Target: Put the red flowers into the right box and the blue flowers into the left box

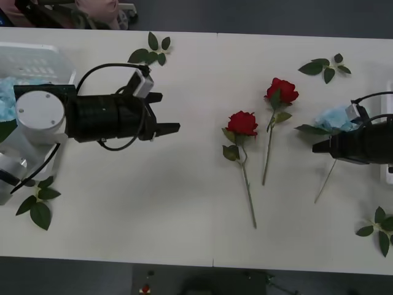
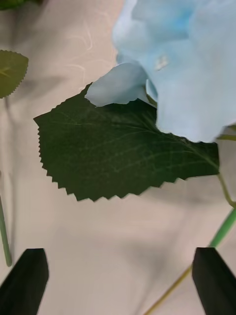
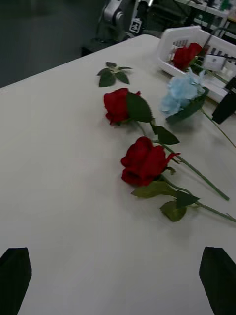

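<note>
the right gripper point(image 1: 316, 146) hangs near the table's right edge, black fingers point(image 2: 25, 285) spread apart and holding nothing. a blue flower point(image 1: 334, 117) lies just at its 1 o'clock, its large leaf point(image 2: 123, 147) flat on the table point(image 1: 153, 203). two red flowers point(image 1: 243, 123) lie side by side at the gripper's 9 o'clock, stems toward the near edge. the left gripper point(image 1: 166, 114) hovers left of centre, fingers wide apart and empty, roses at its 3 o'clock. the left box point(image 1: 37, 61) sits behind its arm at 10 o'clock.
</note>
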Robot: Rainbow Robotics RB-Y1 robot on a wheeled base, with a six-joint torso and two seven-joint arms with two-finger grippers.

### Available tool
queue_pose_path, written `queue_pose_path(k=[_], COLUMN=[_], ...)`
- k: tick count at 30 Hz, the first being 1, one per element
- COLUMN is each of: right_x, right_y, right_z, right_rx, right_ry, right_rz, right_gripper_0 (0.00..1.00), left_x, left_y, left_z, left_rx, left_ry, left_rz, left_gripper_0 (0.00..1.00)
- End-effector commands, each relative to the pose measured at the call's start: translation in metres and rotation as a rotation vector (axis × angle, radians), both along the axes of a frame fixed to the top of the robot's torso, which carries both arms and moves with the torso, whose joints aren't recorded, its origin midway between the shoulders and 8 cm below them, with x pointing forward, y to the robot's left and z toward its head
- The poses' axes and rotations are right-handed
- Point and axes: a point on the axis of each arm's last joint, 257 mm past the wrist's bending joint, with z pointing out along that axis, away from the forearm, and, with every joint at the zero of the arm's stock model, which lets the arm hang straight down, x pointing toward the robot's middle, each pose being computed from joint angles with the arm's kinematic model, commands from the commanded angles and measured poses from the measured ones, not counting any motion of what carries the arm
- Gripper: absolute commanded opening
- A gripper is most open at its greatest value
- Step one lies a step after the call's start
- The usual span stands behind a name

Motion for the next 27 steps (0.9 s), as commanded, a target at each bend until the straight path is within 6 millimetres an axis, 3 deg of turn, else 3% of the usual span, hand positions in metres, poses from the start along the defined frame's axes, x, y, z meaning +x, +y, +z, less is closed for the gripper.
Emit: queue_pose_path(k=[1, 5, 8, 10, 15, 21, 27], right_x=[-0.005, -0.008, -0.008, -0.005, 0.003, 0.01, 0.017], right_y=[-0.039, -0.074, -0.101, -0.109, -0.099, -0.079, -0.057], right_z=[0.026, 0.028, 0.021, 0.013, 0.0, -0.003, 0.009], right_rx=[0.009, -0.057, -0.148, -0.172, -0.193, -0.169, -0.156], right_ry=[-0.032, -0.049, -0.049, -0.05, -0.058, -0.068, -0.096], right_rz=[-0.093, -0.134, -0.153, -0.172, -0.163, -0.145, -0.105], right_gripper_0=[1.0, 1.0, 1.0, 1.0, 1.0, 1.0, 1.0], left_x=[-0.04, -0.082, -0.102, -0.112, -0.134, -0.13, -0.127], left_y=[-0.016, -0.009, 0.003, 0.009, -0.01, -0.028, -0.048], left_z=[0.02, 0.022, 0.025, 0.035, 0.068, 0.073, 0.081], left_rx=[0.024, 0.082, 0.125, 0.112, -0.007, -0.064, -0.142], left_ry=[-0.086, -0.08, -0.074, -0.072, -0.001, -0.001, -0.041], left_rz=[-0.031, -0.054, -0.073, -0.069, -0.102, -0.116, -0.132], left_gripper_0=[1.0, 1.0, 1.0, 1.0, 1.0, 1.0, 1.0])
